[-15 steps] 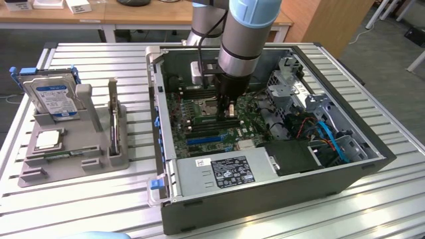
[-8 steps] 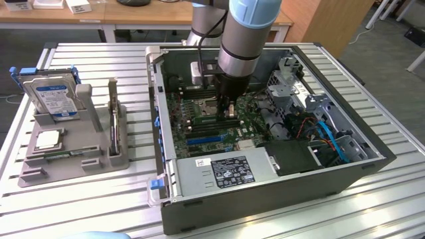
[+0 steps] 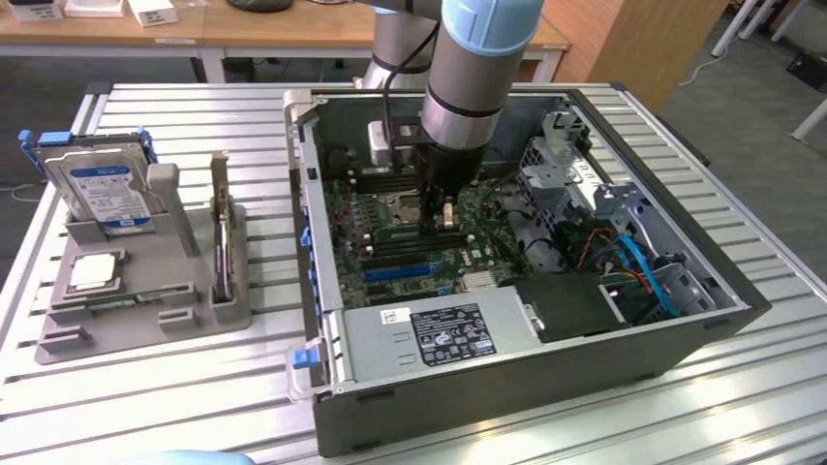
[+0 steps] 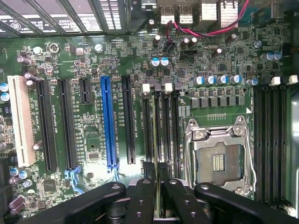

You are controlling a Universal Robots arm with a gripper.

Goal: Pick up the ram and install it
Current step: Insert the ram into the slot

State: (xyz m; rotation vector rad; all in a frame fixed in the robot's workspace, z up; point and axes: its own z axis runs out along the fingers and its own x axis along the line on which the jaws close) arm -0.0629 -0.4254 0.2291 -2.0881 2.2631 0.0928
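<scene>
Seen edge-on in the wrist view, the ram [image 4: 157,186] is a thin green strip running between my gripper's [image 4: 158,207] black fingers [image 4: 141,200]. The gripper is shut on it. The stick stands upright in line with the bank of black memory slots [image 4: 164,126], beside the empty processor socket [image 4: 217,161], its far end near the white slot latches [image 4: 146,87]. I cannot tell whether its lower edge touches a slot. In the exterior view the gripper [image 3: 444,211] reaches down into the open computer case [image 3: 517,387], just above the motherboard [image 3: 413,257].
A second bank of memory slots [image 4: 271,140] lies past the socket. Blue [image 4: 108,121] and white [image 4: 18,121] expansion slots sit to the other side. On the exterior view's left, a grey fixture [image 3: 194,310] holds a blue-labelled hard drive [image 3: 110,189] and a silver processor chip [image 3: 93,273]. Drive cages and cables [image 3: 621,242] crowd the case's right.
</scene>
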